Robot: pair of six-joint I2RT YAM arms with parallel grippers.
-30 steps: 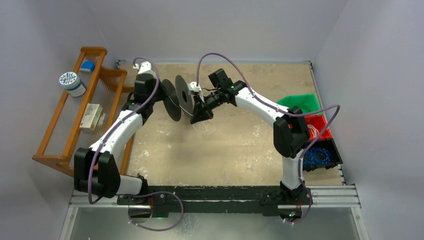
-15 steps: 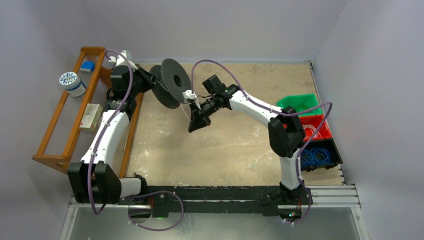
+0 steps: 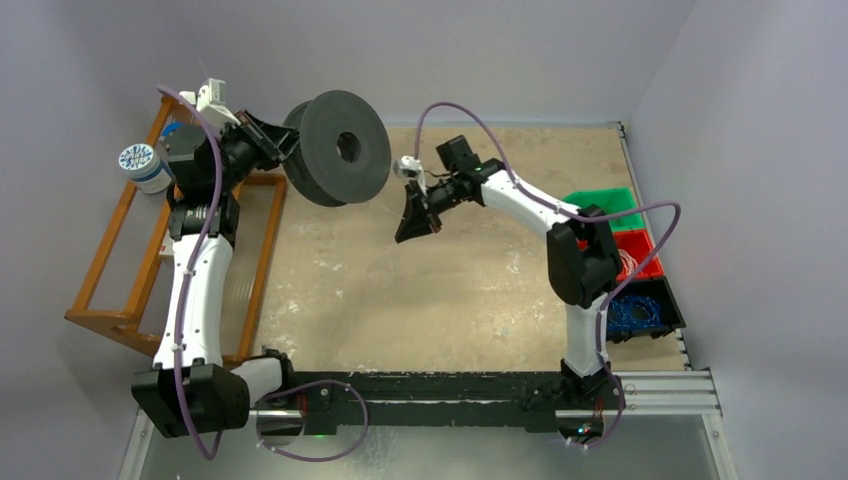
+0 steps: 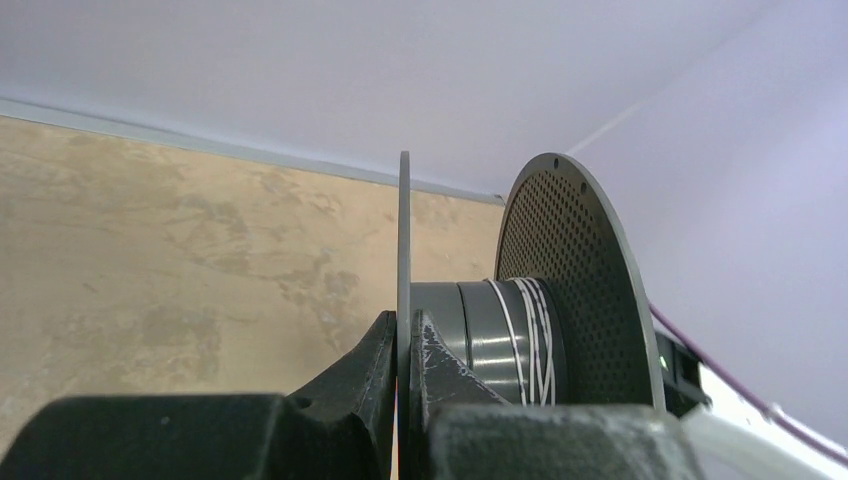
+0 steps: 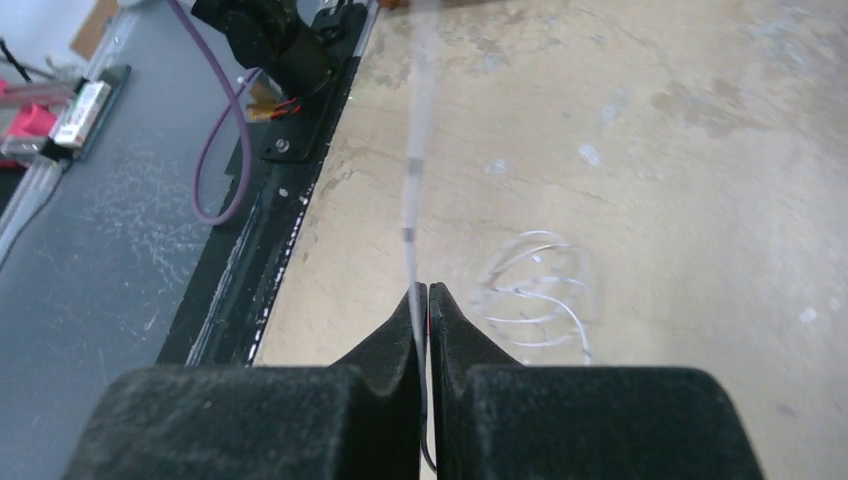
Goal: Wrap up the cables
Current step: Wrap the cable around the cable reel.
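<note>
Nearest first: black bin (image 3: 662, 286) at the right edge holds the blue wire tangle (image 3: 632, 313), not ours. Mid-frame, the right gripper (image 5: 422, 300) is pinched tight on the cable (image 5: 411, 185). The strand runs taut up and away from the jaws, blurred in the right wrist view, with slack loops lying on the table (image 5: 700, 150) just right of the fingers. Further out, the left gripper (image 4: 404, 335) is clamped on the near flange of the spool (image 4: 560, 290), with a few whitish turns crossing on the hub. Change over the last second: the left arm lifted the spool higher above the table and turned it face-on to the camera; the right gripper barely shifted. My read is a winding stroke, spool taking up slack while the right side holds tension. Few turns on and loops left on the table, so early in the job. Far left, the tub (image 3: 145, 166) on the wooden rack (image 3: 100, 322) has a blue-and-white printed label, too small to read. No other legible writing.
</note>
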